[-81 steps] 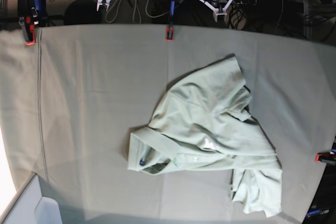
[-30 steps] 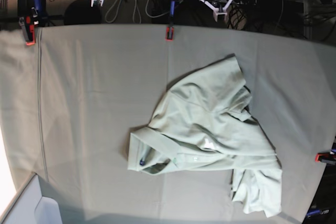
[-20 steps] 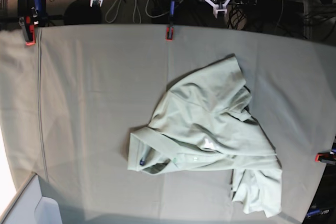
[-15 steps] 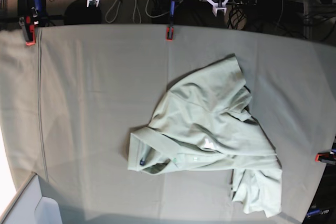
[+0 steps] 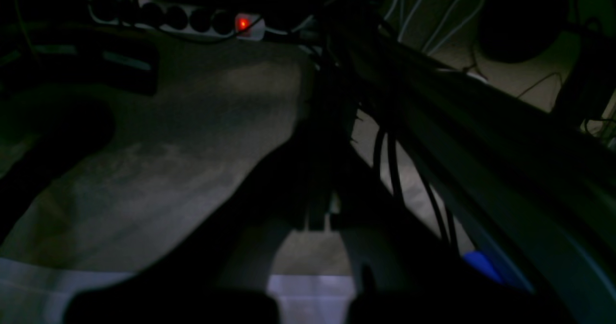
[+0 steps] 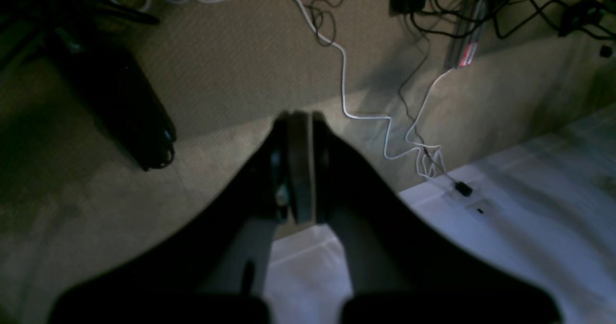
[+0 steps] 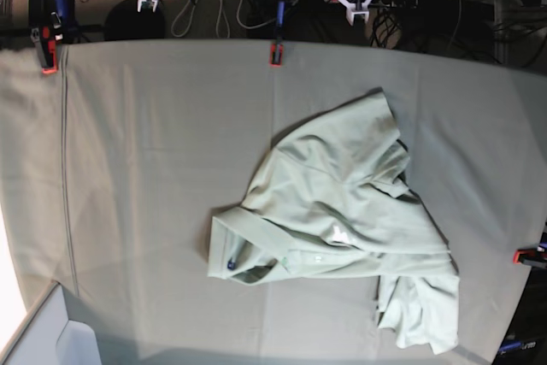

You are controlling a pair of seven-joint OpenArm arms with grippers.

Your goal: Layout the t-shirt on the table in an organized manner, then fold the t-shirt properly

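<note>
Far left edge: red-orange clamp (image 7: 48, 59) pins the grey-green cover at the table (image 7: 154, 168) corner; a seam runs down the cover just inboard of it.
Left half: bare cloth from seam to mid-table, nothing on it, widest free room in the base view.
Right gripper (image 7: 143, 4): at top left, beyond the table's back edge, over carpet; wrist view shows fingers (image 6: 301, 165) pressed together, nothing between them, white cable (image 6: 344, 78) trailing on the floor past them.
Back edge, centre: second clamp (image 7: 275, 54) on the rim.
Left gripper (image 7: 354, 14): top, right of centre, also off the table behind the back edge; wrist view very dark, jaws closed, empty, power strip w/ red light (image 5: 243, 24) on the floor beyond.
T-shirt (image 7: 342, 211): mint green, crumpled, right of centre; collar and dark blue neck tag (image 7: 231, 264) point left, one sleeve bunched toward the front-right edge, hem near the cover's lower right border.
Right edge: third clamp (image 7: 530, 255), close to the shirt's side, little room there.
Both grippers: well apart from the shirt.
</note>
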